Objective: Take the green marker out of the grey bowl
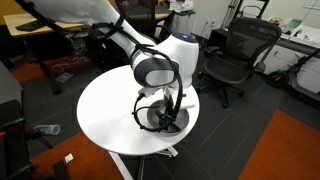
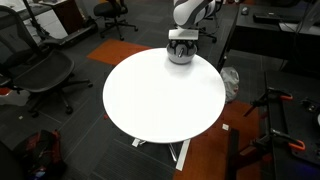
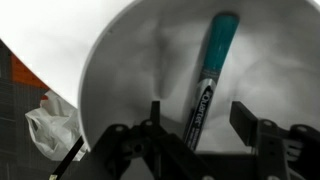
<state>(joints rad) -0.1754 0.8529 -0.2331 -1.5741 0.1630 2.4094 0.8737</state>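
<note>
The green marker (image 3: 207, 80) lies inside the grey bowl (image 3: 130, 70), seen close in the wrist view, its teal cap pointing up and away. My gripper (image 3: 197, 118) is open, its two dark fingers astride the marker's lower end without touching it. In both exterior views the gripper (image 1: 163, 112) (image 2: 180, 45) hangs straight down into the bowl (image 1: 157, 122) (image 2: 180, 55) at the edge of the round white table (image 1: 110, 110) (image 2: 160, 95). The marker is hidden in both exterior views.
Black office chairs (image 1: 240, 55) (image 2: 40, 70) stand around the table. A white plastic bag (image 3: 45, 125) lies on the floor beyond the table's edge. Desks and an orange carpet patch (image 1: 290, 145) surround the area.
</note>
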